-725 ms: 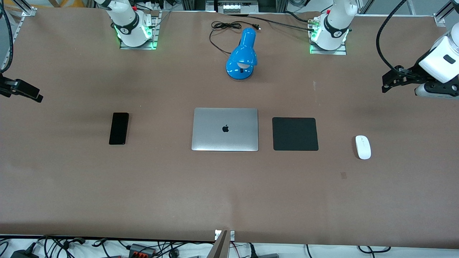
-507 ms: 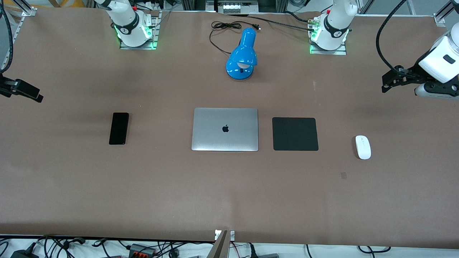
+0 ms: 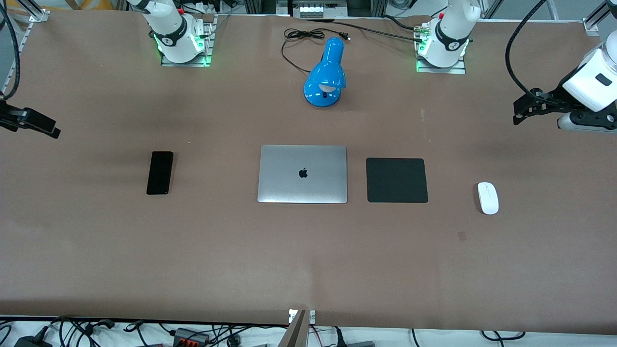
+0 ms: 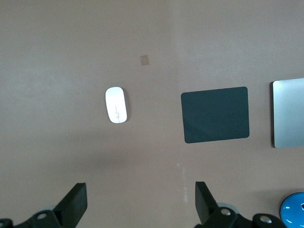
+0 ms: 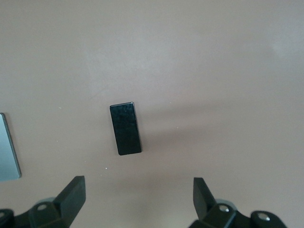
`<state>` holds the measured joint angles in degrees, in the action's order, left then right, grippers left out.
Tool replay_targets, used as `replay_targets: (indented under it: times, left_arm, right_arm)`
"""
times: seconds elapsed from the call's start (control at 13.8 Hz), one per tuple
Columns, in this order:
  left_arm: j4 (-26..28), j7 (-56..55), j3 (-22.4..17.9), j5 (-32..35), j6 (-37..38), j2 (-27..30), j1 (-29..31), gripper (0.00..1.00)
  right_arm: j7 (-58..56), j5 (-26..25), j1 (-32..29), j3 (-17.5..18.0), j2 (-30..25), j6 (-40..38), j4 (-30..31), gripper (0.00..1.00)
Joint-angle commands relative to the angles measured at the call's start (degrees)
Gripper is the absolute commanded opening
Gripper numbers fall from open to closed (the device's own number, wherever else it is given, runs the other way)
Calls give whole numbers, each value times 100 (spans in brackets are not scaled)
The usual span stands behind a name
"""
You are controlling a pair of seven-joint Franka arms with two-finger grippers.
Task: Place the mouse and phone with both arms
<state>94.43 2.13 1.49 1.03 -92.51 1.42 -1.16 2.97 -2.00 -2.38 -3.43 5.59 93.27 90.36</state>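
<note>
The brown counter (image 3: 308, 260) carries everything, with the two white arms rising from bases along its edge farthest from the front camera. The left arm (image 3: 588, 82) hangs over its own end of the counter, its gripper (image 3: 520, 110) up in the air with jaws spread wide and holding nothing, as the left wrist view shows. The right gripper (image 3: 41, 126) hovers over the right arm's end of the counter, its jaws likewise spread and empty. A closed silver laptop (image 3: 302, 174) lies flat mid-counter, and a blue desk lamp (image 3: 326, 74) rests farther from the front camera than it. A matte black square pad (image 3: 396, 180) sits just beside the laptop, toward the left arm's end. The phone (image 3: 159, 172) lies flat, well apart from the laptop toward the right arm's end. The mouse (image 3: 488, 197) sits near the pad toward the left arm's end, apart from it.
</note>
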Motion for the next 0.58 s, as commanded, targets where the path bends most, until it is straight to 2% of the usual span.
replay_targets:
  times: [0.0, 0.22, 0.29, 0.51]
  left_arm:
    - [-127, -11, -26, -76, 311, -125, -42, 100]
    - [-136, -29, -87, -94, 523, -309, 54, 100]
    - [-144, 15, -79, -137, 471, -405, 272, 100]
    - [-591, 15, -78, -77, 514, -1194, 354, 100]
  right_arm:
    - [-69, 42, -52, 53, 590, 16, 0, 100]
    - [19, -11, 44, 88, 1390, 348, -9, 100]
    - [28, -2, 36, 88, 1566, 585, 0, 100]
    - [46, 68, 53, 96, 2190, 877, 8, 100]
